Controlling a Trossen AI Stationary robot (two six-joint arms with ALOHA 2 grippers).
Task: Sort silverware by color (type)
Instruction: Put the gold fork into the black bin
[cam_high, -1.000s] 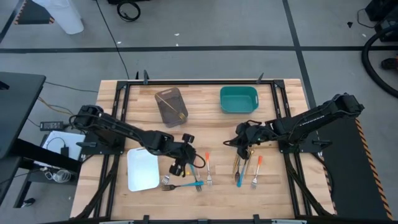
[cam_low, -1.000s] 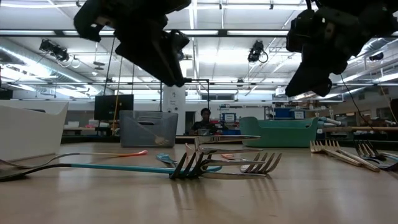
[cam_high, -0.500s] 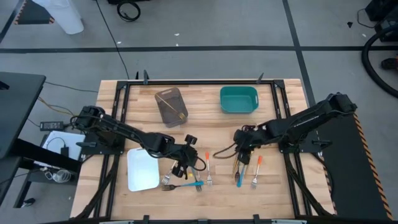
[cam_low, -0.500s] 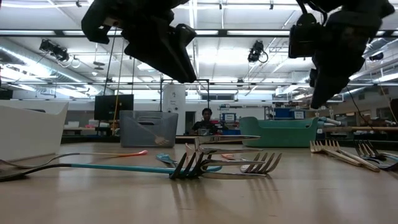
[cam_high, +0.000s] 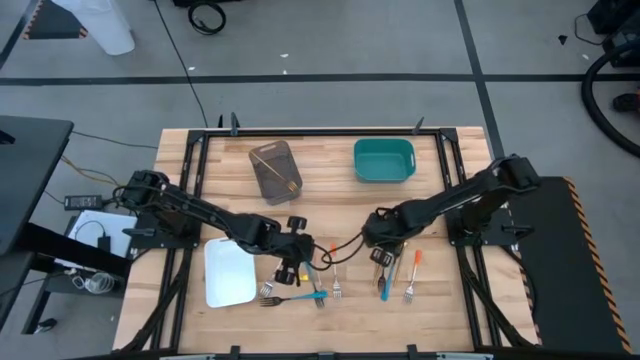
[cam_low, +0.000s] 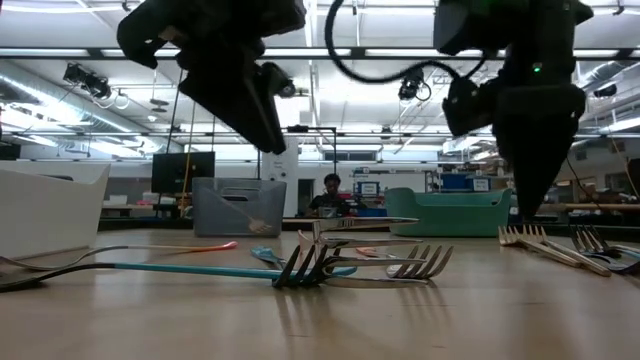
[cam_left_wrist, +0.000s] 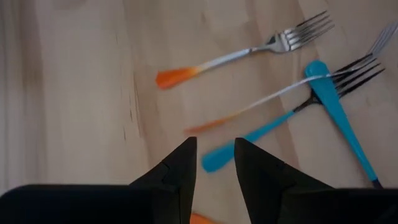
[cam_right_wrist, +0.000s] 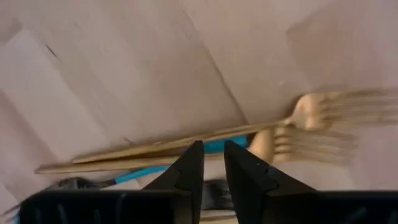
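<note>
sorting judged barely begun. near edge: blue-handled fork (cam_high: 292, 298) lying among orange-handled forks (cam_high: 335, 270), unsorted, left of centre. right group of gold forks (cam_right_wrist: 186, 146) and others also loose on the table (cam_high: 450, 310). left gripper (cam_high: 291, 265) hovered over the left group, fingers slightly apart, empty. right gripper (cam_high: 381, 254) low over gold forks, fingers narrowly apart, gripping nothing. white tray (cam_high: 228, 272) empty; farther off, grey tray (cam_high: 275, 170) held one fork; teal tray (cam_high: 384, 160) empty.

Grey floor (cam_high: 330, 50) crossed by dark lines; bright ceiling lights (cam_low: 330, 40); a seated person (cam_low: 330, 192) behind.
</note>
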